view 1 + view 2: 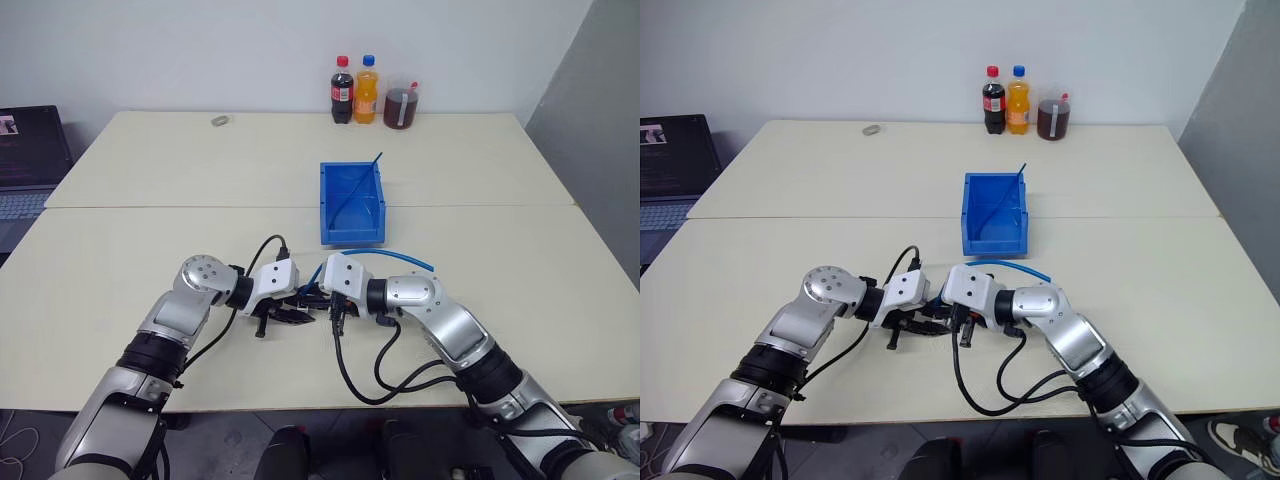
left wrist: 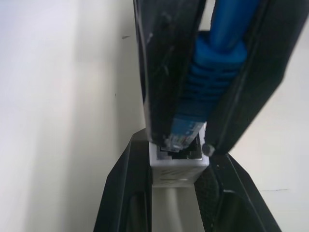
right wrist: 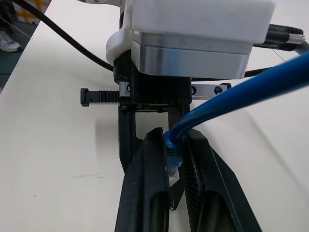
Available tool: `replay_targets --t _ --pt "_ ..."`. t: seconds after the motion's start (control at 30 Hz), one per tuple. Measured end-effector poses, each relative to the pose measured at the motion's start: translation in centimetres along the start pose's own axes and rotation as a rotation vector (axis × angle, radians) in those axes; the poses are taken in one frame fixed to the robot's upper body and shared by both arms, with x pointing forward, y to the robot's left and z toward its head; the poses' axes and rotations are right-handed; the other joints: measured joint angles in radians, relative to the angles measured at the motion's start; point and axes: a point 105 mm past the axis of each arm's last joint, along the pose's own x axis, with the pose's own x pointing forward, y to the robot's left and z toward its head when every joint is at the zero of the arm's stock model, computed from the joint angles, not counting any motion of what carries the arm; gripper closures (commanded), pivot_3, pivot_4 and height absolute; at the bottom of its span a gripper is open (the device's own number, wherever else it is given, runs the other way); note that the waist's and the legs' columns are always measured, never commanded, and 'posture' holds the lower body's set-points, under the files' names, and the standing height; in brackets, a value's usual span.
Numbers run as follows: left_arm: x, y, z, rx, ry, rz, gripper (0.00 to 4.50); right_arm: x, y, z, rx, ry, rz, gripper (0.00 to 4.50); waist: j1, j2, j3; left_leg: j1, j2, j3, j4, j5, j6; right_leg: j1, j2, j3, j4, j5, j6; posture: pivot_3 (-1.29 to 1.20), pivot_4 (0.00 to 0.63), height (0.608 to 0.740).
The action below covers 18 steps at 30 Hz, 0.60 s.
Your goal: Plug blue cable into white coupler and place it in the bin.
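Observation:
Near the table's front edge my two grippers meet tip to tip. My left gripper (image 2: 177, 154) is shut on the white coupler (image 2: 176, 169), a small boxy block with its dark opening facing the other hand. My right gripper (image 3: 174, 137) is shut on the plug of the blue cable (image 2: 203, 82). The plug's tip sits at the coupler's mouth, slightly tilted; how deep it is in I cannot tell. The cable (image 1: 400, 258) arcs away behind my right wrist. The blue bin (image 1: 352, 205) stands just beyond both grippers, mid-table.
A thin dark-blue rod (image 1: 362, 188) leans inside the bin. Two bottles (image 1: 354, 90) and a jug of dark liquid (image 1: 402, 105) stand at the far edge. A laptop (image 1: 30, 160) sits far left, and a small ring (image 1: 220, 121) lies at the back left.

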Motion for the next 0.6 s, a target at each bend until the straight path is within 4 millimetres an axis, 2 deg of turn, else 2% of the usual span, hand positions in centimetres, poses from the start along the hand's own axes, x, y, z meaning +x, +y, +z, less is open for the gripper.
replay_targets --t 0.33,0.6 --pt "0.16 -0.14 0.11 0.01 -0.002 -0.009 3.7 -0.04 0.42 -0.4 -0.062 0.045 0.075 4.39 0.0 0.0 -0.001 0.0 0.0 0.0 0.0 0.0 0.0 0.0 0.0 0.0 0.0 0.0 0.0 0.0 0.15 0.74" --pt "0.07 -0.2 -0.19 -0.002 0.003 -0.005 3.7 0.67 -0.08 -0.23 -0.045 0.061 0.128 4.39 -0.002 0.0 -0.001 0.004 0.0 0.0 0.0 0.0 0.0 0.002 0.0 0.0 0.002 0.0 0.0 0.0 0.15 0.74"
